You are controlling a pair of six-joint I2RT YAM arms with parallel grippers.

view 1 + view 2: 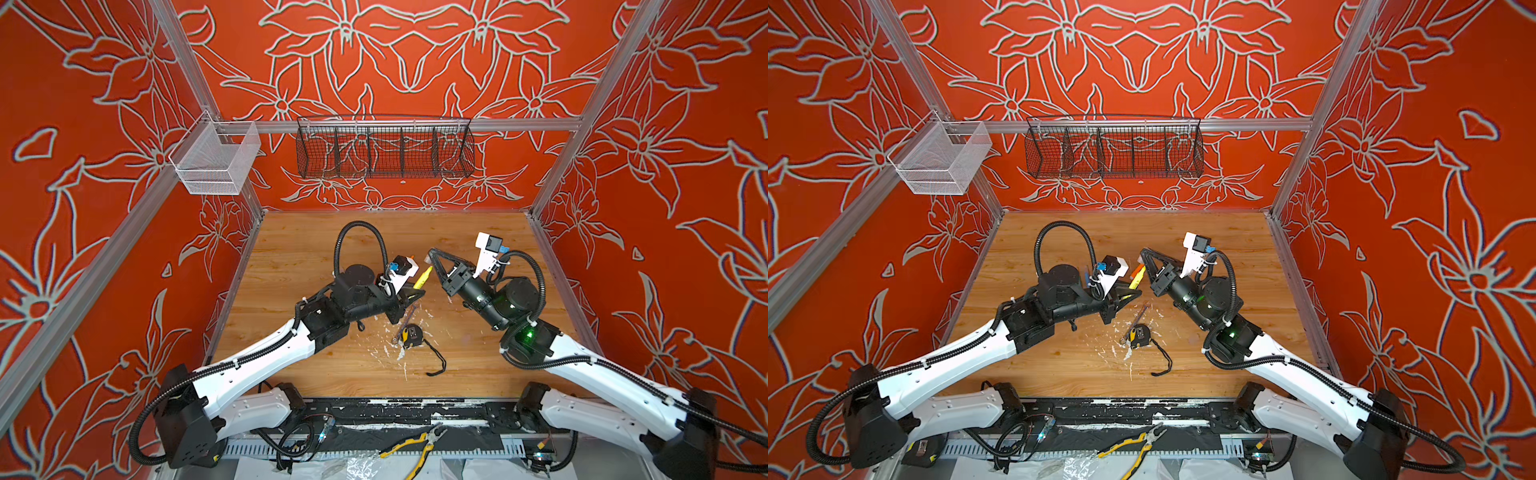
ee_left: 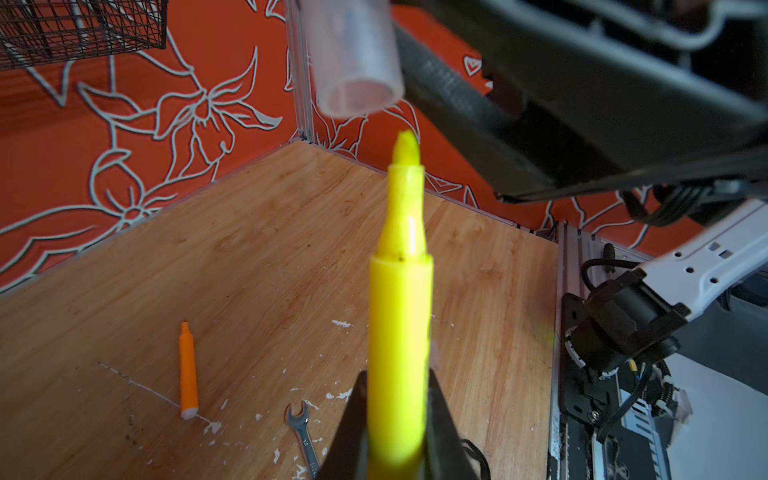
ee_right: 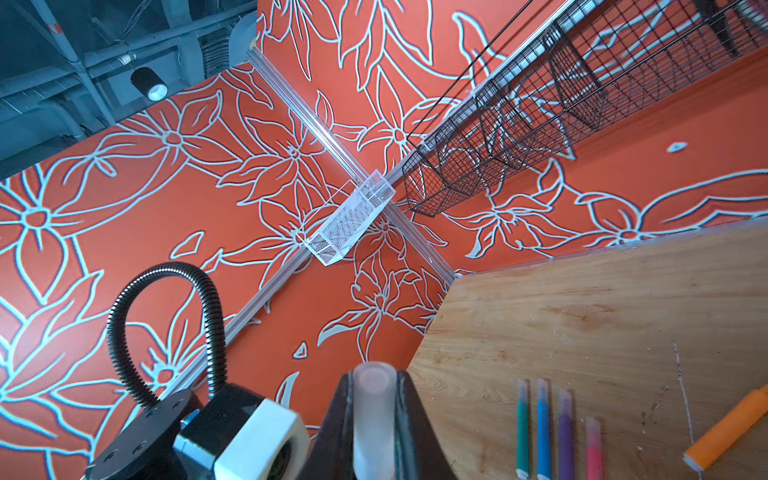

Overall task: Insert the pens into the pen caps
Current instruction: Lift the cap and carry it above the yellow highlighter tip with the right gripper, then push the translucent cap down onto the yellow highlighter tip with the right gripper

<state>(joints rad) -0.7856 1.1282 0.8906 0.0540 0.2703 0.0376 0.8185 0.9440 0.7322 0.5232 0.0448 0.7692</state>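
Note:
My left gripper (image 2: 398,382) is shut on a yellow pen (image 2: 399,311), whose bare tip points up and away from the jaws. My right gripper (image 3: 374,376) is shut on a clear pen cap (image 3: 374,411). In the left wrist view the cap (image 2: 357,58) hangs just beyond the pen tip with its open mouth towards it, a small gap between them. Both top views show the yellow pen (image 1: 423,278) (image 1: 1137,277) held above mid-table, facing the right gripper (image 1: 432,254). An orange pen (image 2: 188,370) lies uncapped on the wood. Green (image 3: 522,428), blue (image 3: 543,428), purple (image 3: 566,432) and pink (image 3: 594,444) pens lie side by side and appear capped.
A grey wrench (image 2: 301,428) and a yellow-black tape measure (image 1: 411,334) with a black strap lie among white paint flecks at mid-table. A black wire basket (image 1: 384,149) hangs on the back rail and a white mesh basket (image 1: 216,160) on the left rail. Yellow pliers (image 1: 415,451) lie at the front.

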